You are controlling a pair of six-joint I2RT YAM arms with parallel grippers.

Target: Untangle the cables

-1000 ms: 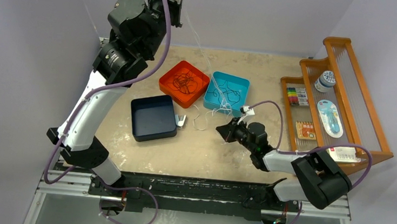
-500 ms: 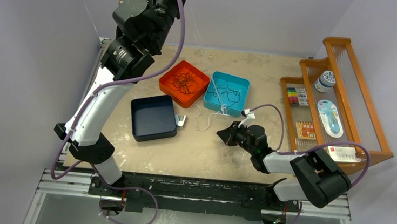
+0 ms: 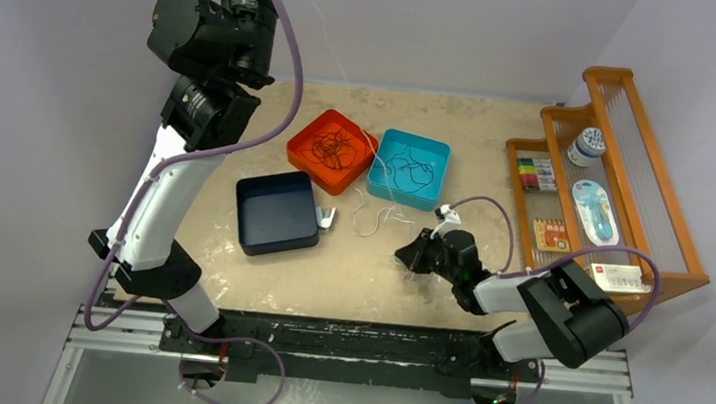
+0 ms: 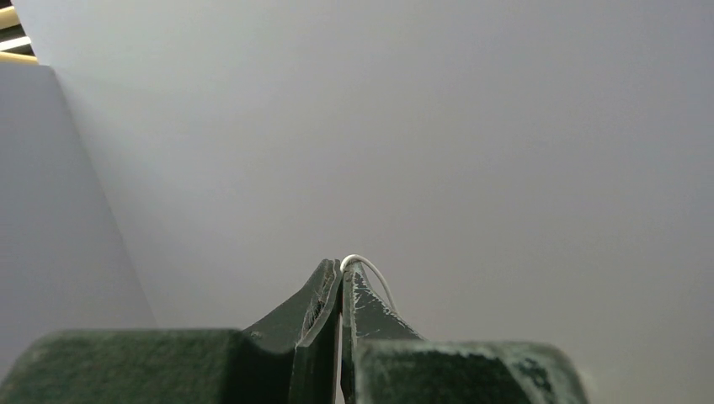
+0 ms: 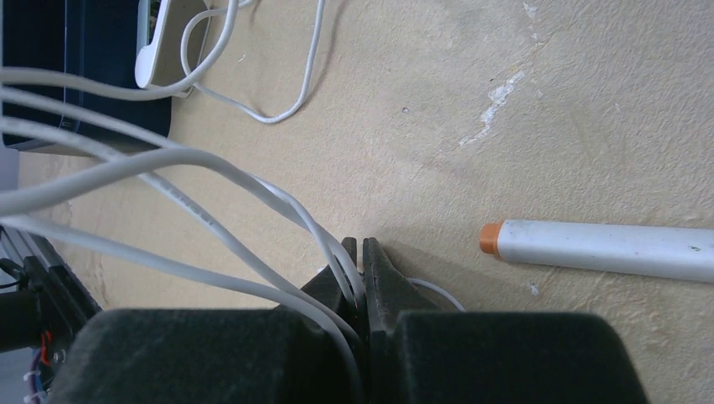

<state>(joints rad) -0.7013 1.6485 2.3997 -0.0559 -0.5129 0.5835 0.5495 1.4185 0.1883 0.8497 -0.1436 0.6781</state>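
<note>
While left pincer [image 4: 341, 273] and right pincer [image 5: 360, 252] clench it, thin whitish cable [image 5: 189, 160] stretches between, strands looping.

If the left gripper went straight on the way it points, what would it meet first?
The plain grey wall, most likely. The left gripper, shut on a thin white cable, points at it, and the left wrist view shows nothing in between; the wall's distance cannot be judged.
</note>
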